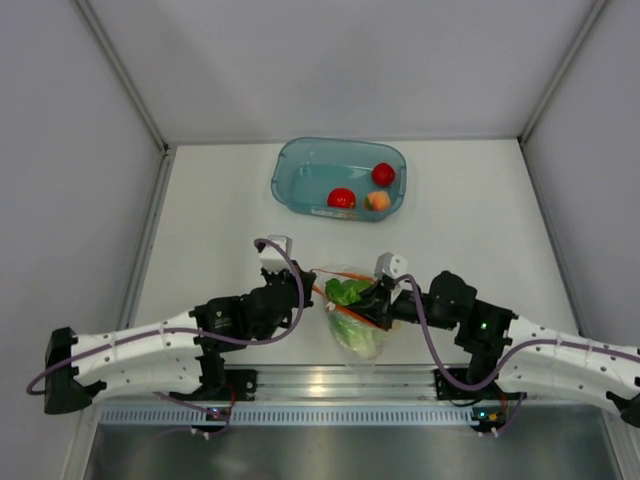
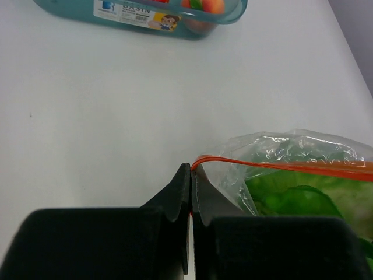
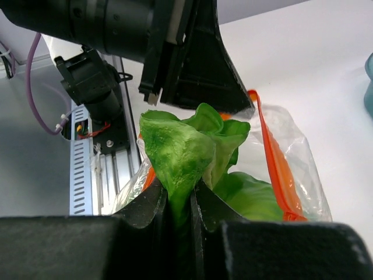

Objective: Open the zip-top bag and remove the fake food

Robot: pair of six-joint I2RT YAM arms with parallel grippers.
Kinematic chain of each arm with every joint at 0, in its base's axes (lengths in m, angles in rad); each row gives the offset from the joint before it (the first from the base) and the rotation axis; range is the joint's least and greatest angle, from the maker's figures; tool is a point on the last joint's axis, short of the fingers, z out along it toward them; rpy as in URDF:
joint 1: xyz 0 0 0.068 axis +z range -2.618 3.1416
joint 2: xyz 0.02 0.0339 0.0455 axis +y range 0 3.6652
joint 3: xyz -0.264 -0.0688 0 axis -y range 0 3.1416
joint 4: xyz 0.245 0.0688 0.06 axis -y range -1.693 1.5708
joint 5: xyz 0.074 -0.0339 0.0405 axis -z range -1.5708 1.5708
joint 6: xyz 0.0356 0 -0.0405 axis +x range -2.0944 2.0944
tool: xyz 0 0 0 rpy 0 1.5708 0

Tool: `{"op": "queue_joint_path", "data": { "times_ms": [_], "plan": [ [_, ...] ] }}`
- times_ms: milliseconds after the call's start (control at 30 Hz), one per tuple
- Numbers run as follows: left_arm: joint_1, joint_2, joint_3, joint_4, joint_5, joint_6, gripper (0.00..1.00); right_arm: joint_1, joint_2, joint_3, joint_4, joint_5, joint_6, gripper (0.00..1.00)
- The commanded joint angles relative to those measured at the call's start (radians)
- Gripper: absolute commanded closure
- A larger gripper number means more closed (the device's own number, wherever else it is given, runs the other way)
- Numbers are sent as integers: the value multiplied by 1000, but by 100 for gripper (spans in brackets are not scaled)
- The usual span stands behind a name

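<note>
The left gripper (image 2: 191, 175) was seen pressed together on the corner of the thin orange-red zip strip (image 2: 291, 167) of the small clear crinkly plastic zip-top bag (image 1: 358, 335). The bag was held btwn the two arms, by the near edge of the white table (image 1: 220, 220). At its open mouth the large green-white plastic lettuce head (image 3: 175, 151) was exposed, w/ a top leaf pinched by the right gripper (image 3: 180, 201).

The step in hand was judged to be extraction of the lettuce. To be done well, the left pinch should be kept firm as an anchor. The lettuce should be drawn out slowly along the bag's axis, so the leaf isn't lost and the film isn't dragged w/ it.

The bag's long axis was seen running approx. far-to-near, w/ the mouth pointed away from the bases and the strip lying across, left-right. Farther back, two red round pieces (image 1: 341, 198) and a small orange-pink piece (image 1: 377, 200) were seen in a teal translucent plastic bin (image 1: 290, 180).
</note>
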Motion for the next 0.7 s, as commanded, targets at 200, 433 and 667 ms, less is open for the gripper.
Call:
{"op": "queue_joint_path", "data": {
  "times_ms": [200, 433, 667],
  "plan": [
    [29, 49, -42, 57, 179, 22, 100, 44, -110, 53, 186, 222, -17, 100],
    [29, 58, -84, 123, 380, 57, 100, 44, -96, 128, 168, 627, -4, 100],
    [30, -14, -123, 134, 353, 63, 100, 44, -64, 145, 136, 592, -118, 100]
  ]
}}
